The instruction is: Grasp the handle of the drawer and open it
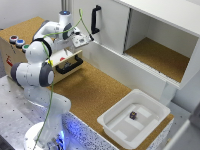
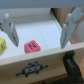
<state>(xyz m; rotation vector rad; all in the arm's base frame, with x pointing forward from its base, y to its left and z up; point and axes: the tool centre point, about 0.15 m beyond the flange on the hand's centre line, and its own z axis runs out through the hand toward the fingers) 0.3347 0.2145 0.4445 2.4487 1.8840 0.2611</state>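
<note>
Cork covered the tabletop (image 1: 95,92), which ran from the exterior view's left toward a white cabinet (image 1: 150,35) whose door, with an upright black handle (image 1: 95,19), stood slid open to the left, showing a cork-coloured floor. At the tabletop's near corner sat a white plastic tub (image 1: 134,119) with a small dark cube (image 1: 133,115) inside. The white Franka arm (image 1: 37,70) rose from its base at the lower left, folded at the elbow and reached forward, its wrist bent downward. The drawer (image 1: 67,57), pale wood with small red marks, sat beside the arm at the left end of the tabletop, with open cork between it and the tub. Its black bar handle (image 1: 69,65) lay horizontal across the front, below the hand (image 1: 79,39).

In the wrist view the hand (image 2: 38,34) was released, both fingers (image 2: 10,32) spread wide and holding nothing, above the drawer's interior, where a red block (image 2: 31,46) and a yellow block (image 2: 2,45) lay. The handle (image 2: 70,62) showed dark beyond the drawer's front edge, apart from the fingertips.
</note>
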